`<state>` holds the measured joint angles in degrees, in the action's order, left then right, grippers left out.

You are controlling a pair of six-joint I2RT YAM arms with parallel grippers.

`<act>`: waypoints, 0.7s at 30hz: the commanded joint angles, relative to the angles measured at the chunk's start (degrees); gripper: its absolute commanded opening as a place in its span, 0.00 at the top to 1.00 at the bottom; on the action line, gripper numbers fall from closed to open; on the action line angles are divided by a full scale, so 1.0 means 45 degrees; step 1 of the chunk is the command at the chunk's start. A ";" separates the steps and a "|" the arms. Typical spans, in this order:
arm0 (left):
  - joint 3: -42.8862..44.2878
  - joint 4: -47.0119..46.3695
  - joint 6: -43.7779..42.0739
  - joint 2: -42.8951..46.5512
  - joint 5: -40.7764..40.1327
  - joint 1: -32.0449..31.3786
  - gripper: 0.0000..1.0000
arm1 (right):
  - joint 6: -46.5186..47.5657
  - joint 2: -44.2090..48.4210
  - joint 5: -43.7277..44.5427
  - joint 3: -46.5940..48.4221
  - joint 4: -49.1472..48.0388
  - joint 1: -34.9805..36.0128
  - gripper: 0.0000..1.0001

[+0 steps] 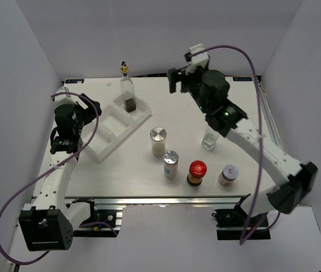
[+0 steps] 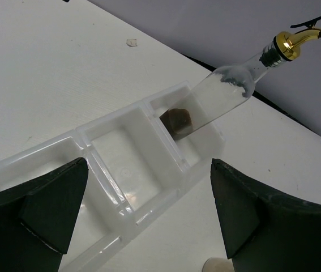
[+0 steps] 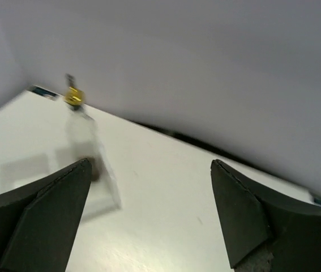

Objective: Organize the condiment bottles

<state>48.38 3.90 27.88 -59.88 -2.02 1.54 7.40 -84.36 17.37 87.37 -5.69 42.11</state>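
Observation:
A clear cruet (image 1: 128, 90) with a gold-black pourer stands in the far compartment of the white rack (image 1: 106, 140). It also shows in the left wrist view (image 2: 222, 93) and, blurred, in the right wrist view (image 3: 84, 133). A short clear glass (image 1: 210, 140) is partly hidden behind the right arm. Two silver-lidded white shakers (image 1: 158, 140) (image 1: 171, 164), a red-lidded brown jar (image 1: 197, 173) and a small white-lidded jar (image 1: 228, 174) stand on the table. My left gripper (image 1: 91, 107) (image 2: 149, 215) is open and empty over the rack's near side. My right gripper (image 1: 176, 79) (image 3: 149, 215) is open and empty, raised near the back wall.
The rack's (image 2: 64, 156) other compartments hold nothing. White walls enclose the table at the back and on both sides. The right arm (image 1: 245, 133) stretches across the right half of the table above the short clear glass.

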 commanded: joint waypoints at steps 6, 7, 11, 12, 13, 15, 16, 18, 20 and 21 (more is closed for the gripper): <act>0.0342 0.0519 -0.0179 -0.0053 -0.0857 -0.1824 0.02 | -0.2637 0.3547 0.5435 -0.1524 0.6671 -0.0060 0.11; 0.0439 0.0558 -0.0354 -0.0208 -0.0995 -0.2272 0.02 | -0.3182 0.3725 0.5979 -0.1661 0.7507 -0.0060 0.11; 0.0752 0.0929 -0.0590 -0.0502 -0.1931 -0.2998 0.02 | -0.4220 0.4604 0.6746 -0.2540 0.8704 -0.0177 0.11; 0.0791 0.0988 -0.0590 -0.0541 -0.2011 -0.3037 0.02 | -0.4416 0.4915 0.6805 -0.2696 0.8823 -0.0216 0.11; 0.0811 0.0969 -0.0628 -0.0561 -0.2012 -0.3115 0.02 | -0.4592 0.5072 0.6844 -0.3181 0.8843 -0.0255 0.11; 0.0831 0.0969 -0.0726 -0.0600 -0.2012 -0.3233 0.02 | -0.4866 0.5482 0.6747 -0.3691 0.8590 -0.0450 0.11; 0.0850 0.1008 -0.0804 -0.0600 -0.2012 -0.3330 0.02 | -0.4886 0.5523 0.6456 -0.3868 0.8551 -0.0528 0.11; 0.0850 0.1047 -0.0824 -0.0620 -0.2089 -0.3350 0.02 | -0.4945 0.5504 0.6395 -0.4297 0.8337 -0.0801 0.10; 0.0812 0.1066 -0.0844 -0.0581 -0.2206 -0.3350 0.02 | -0.4887 0.5291 0.5908 -0.4590 0.7928 -0.1326 0.11; 0.0773 0.1047 -0.0863 -0.0561 -0.2304 -0.3350 0.02 | -0.4848 0.5192 0.5520 -0.4689 0.7674 -0.1543 0.10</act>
<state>49.80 7.88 24.99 -63.13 -10.44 -13.26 -12.82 -60.49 43.88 67.29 32.25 37.56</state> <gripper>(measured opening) 0.978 0.896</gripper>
